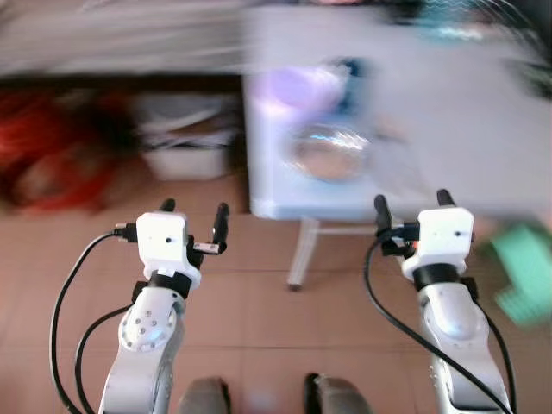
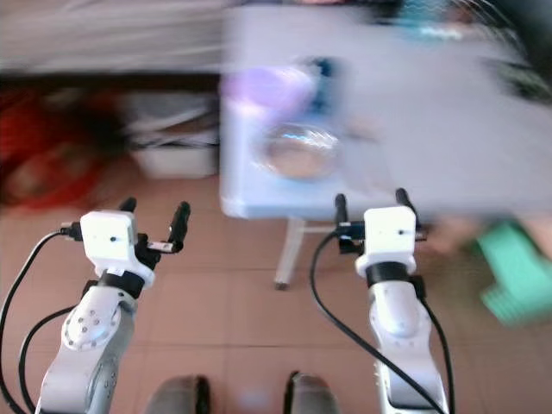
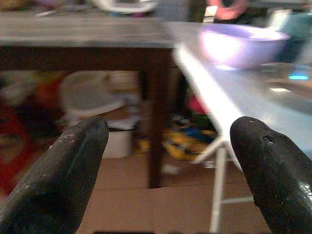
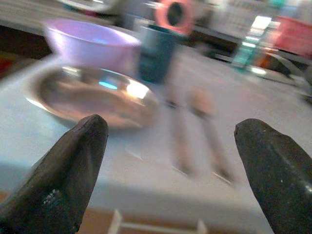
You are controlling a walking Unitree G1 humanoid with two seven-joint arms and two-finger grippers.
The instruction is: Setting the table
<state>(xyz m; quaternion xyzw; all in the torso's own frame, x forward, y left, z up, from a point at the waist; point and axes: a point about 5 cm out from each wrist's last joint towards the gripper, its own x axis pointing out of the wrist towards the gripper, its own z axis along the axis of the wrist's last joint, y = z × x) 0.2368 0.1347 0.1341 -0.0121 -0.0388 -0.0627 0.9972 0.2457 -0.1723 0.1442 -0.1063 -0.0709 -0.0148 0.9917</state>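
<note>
The head views are blurred by motion. A white table (image 1: 448, 172) stands ahead. On it rest a shiny metal plate (image 1: 332, 151), a lilac bowl (image 1: 297, 86) and a dark teal cup (image 4: 155, 52). Two utensils (image 4: 195, 131) lie beside the plate, too blurred to name. My left gripper (image 1: 194, 211) is open, held over the floor left of the table's near corner. My right gripper (image 1: 412, 203) is open at the table's front edge, pointing at the utensils. Neither holds anything.
A dark wooden bench or table (image 3: 87, 39) stands to the left, with a white tub (image 1: 185, 138) and red things (image 1: 52, 155) beneath it. A green stool-like object (image 1: 522, 267) sits on the tiled floor at the right. The white table's leg (image 1: 302, 250) is between my arms.
</note>
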